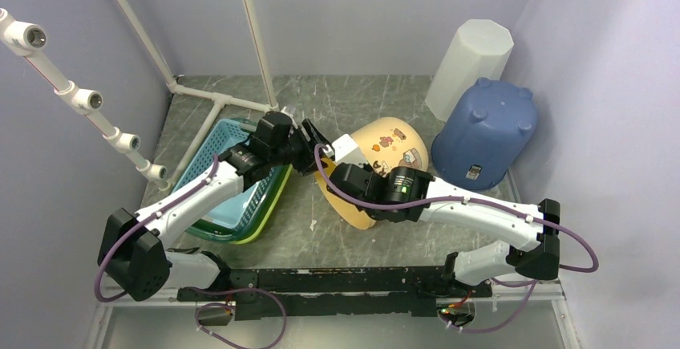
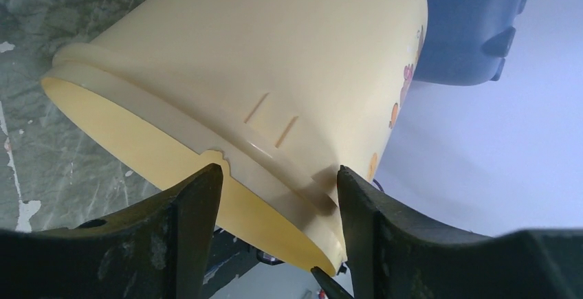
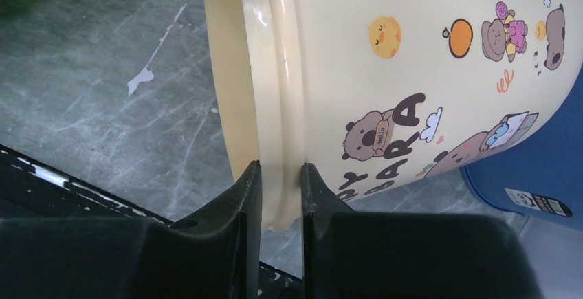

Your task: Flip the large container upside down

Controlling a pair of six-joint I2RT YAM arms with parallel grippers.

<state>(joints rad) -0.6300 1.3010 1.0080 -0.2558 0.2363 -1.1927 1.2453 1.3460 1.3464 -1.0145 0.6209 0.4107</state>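
A white pipe frame (image 1: pixel 72 92) stands at the far left, well apart from the work. A teal basket (image 1: pixel 232 172) lies on the left of the worktop (image 1: pixel 353 96), with the left arm reaching over it.

The left gripper (image 2: pixel 275 172) sits at the mouth of the cream container (image 1: pixel 389 144). Its fingers (image 2: pixel 185 209) are spread well apart, with the rim passing between them, one on the mouth side and one over the outer wall. They clamp nothing. I judge they are placed to take a second hold, so the tub can be rolled over without slipping.

The container lies tipped on its side in the middle of the worktop. Its mouth faces near and left, and its base points far and right, just beside a blue tub (image 1: pixel 485 132). The right gripper (image 3: pixel 280 168) has its fingers (image 3: pixel 237 203) pinched tight on the rolled rim. That grip seems to be what props the container at this slant, roughly halfway to inverted.

To the right, the blue tub stands bottom up. A white bin (image 1: pixel 469 60) stands in the far right corner.

In the top view the right arm covers the near part of the rim, so I cannot tell whether the rim rests on the worktop. Whether the left fingertips graze the rim is also unclear. The blue tub's label is too small to read.
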